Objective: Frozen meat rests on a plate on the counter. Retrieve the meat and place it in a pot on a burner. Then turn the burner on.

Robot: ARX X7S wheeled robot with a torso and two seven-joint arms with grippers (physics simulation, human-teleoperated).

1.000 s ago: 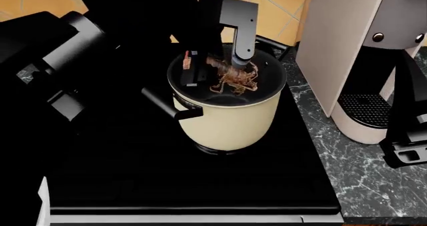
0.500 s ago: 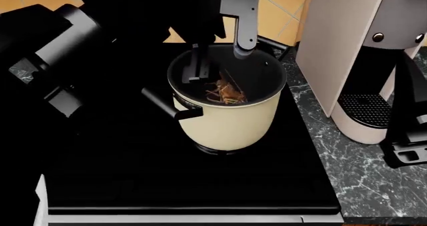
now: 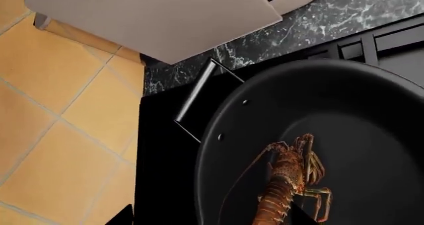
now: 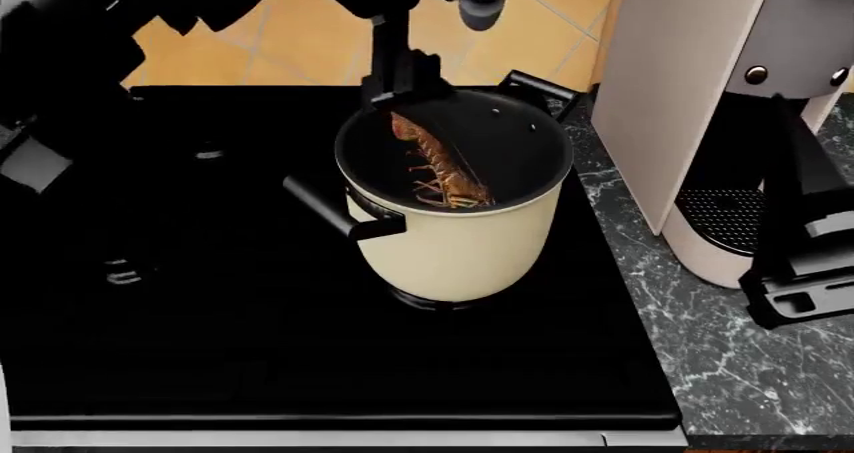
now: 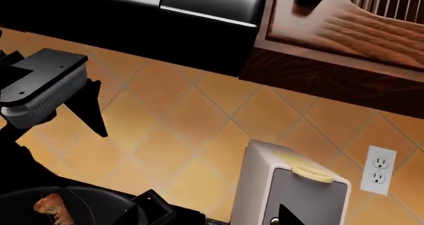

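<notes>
Meat (image 4: 438, 171) lying inside pot (image 4: 461, 238), frame centre; left hand (image 4: 430, 35) hovering above, fingers apart; risk: arm snagging pot rim.

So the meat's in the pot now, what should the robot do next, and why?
Probably lift the left tool clear and head for the stove's knob. The meat lies inside the pot, released, and the pot sits on the cooktop; lighting the burner remains. No knob is in view.

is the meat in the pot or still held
In the pot. The meat lies against the pot's black inside, and the left gripper is above, touching nothing.
</notes>
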